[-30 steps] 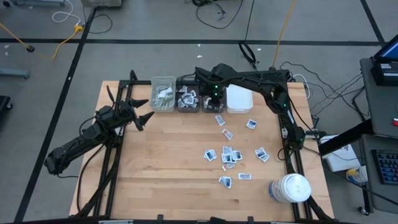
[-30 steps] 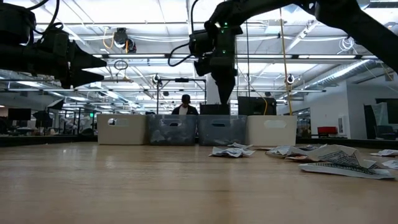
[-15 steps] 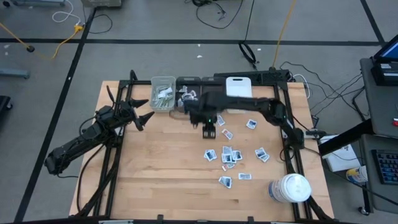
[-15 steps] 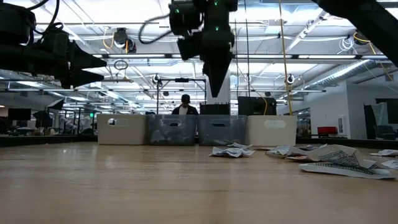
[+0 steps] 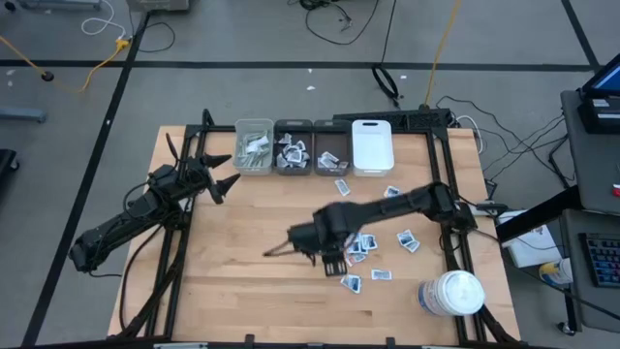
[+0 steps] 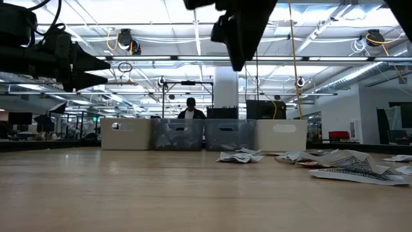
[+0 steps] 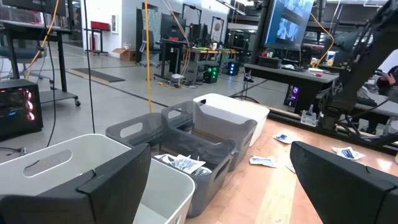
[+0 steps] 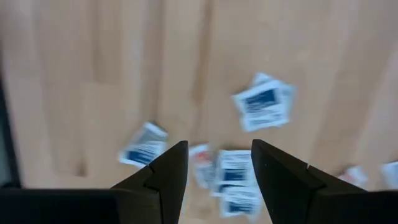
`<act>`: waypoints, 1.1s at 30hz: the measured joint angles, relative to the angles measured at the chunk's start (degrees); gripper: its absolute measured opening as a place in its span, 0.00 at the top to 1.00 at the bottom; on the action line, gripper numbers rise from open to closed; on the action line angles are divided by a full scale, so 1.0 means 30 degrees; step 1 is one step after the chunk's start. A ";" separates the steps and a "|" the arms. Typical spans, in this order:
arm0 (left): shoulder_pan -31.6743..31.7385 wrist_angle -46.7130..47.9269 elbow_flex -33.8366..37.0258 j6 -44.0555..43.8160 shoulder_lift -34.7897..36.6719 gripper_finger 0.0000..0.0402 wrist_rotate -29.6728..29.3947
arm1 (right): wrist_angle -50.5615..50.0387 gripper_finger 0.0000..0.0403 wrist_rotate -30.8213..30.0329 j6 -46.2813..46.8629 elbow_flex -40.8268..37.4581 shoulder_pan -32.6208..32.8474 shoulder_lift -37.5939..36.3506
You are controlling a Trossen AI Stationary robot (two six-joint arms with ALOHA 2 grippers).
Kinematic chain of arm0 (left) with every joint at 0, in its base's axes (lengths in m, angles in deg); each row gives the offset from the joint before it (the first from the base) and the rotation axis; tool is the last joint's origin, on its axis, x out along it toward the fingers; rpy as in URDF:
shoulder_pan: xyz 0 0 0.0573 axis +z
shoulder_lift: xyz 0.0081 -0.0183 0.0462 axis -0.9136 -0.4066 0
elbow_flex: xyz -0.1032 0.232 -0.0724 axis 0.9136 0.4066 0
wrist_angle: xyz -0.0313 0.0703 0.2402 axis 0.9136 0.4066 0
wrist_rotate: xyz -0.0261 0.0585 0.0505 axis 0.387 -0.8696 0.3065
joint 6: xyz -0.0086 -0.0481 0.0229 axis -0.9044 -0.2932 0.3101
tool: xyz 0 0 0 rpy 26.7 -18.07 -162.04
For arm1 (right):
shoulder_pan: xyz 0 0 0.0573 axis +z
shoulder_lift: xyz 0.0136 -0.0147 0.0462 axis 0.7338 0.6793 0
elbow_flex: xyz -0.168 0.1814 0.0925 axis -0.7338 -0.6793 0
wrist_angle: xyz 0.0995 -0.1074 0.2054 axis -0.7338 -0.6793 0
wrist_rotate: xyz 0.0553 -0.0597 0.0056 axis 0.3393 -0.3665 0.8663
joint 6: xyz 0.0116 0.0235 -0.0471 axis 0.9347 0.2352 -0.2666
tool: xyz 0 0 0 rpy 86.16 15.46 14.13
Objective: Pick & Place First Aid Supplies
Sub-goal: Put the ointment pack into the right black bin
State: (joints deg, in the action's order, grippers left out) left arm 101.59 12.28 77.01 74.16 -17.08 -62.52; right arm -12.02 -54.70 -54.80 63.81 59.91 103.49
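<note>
Having swung away from the bins (image 5: 313,155) at upper centre, right gripper (image 5: 334,264) now hovering over the scattered sachets (image 5: 360,242) at lower right of centre, fingers parted, pinching nothing — likely lining up another pick. Plenty of bare surface (image 5: 242,271) to the left; white jar (image 5: 451,292) near the lower-right edge. Left gripper (image 5: 221,172) waiting, spread wide, at left.

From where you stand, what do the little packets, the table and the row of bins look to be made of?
The packets look like thin paper or foil-paper sachets: flat, white, crinkled, with blue print. The table seems pale wood, matte, with visible plank seams and grain. The bins look like moulded plastic, grey and white, smooth, with cut-out handles; one seems slightly translucent.
</note>
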 joint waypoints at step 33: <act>0.0004 0.0001 0.0000 0.0000 0.0000 0.02 0.0000 | 0.8838 0.58 0.0029 0.9691 -1.9522 0.4813 -1.0441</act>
State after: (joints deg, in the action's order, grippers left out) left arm 101.60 12.29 77.01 74.16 -17.08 -62.52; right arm 14.50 -54.61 -25.73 5.24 74.35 72.17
